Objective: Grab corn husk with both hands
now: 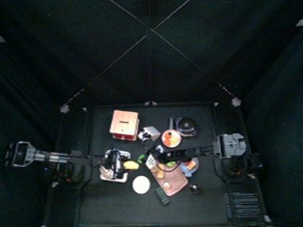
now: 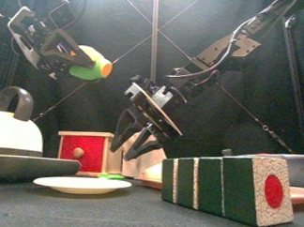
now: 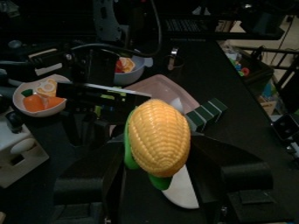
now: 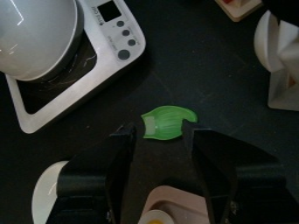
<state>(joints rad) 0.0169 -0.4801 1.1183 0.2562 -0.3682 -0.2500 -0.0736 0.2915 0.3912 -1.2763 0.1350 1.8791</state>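
Left pincer [image 3: 158, 171] clenched on the corn [image 3: 159, 136], held aloft at far left above the counter [image 2: 126, 213]; kernels yellow, green husk [image 3: 140, 162] at its base. Right pincer [image 4: 163, 144] released, jaws spread above a detached green husk piece [image 4: 166, 122] lying on the counter. Nearby: white scale [image 4: 59, 61], white plate [image 2: 79, 184], red-and-wood box [image 2: 84, 149], striped green block [image 2: 227, 187], white kettle [image 2: 13, 125].

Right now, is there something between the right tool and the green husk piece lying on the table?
Nothing visible. The right tool hangs open above the green husk piece, with bare table around it. The left tool holds the corn up, away from it.
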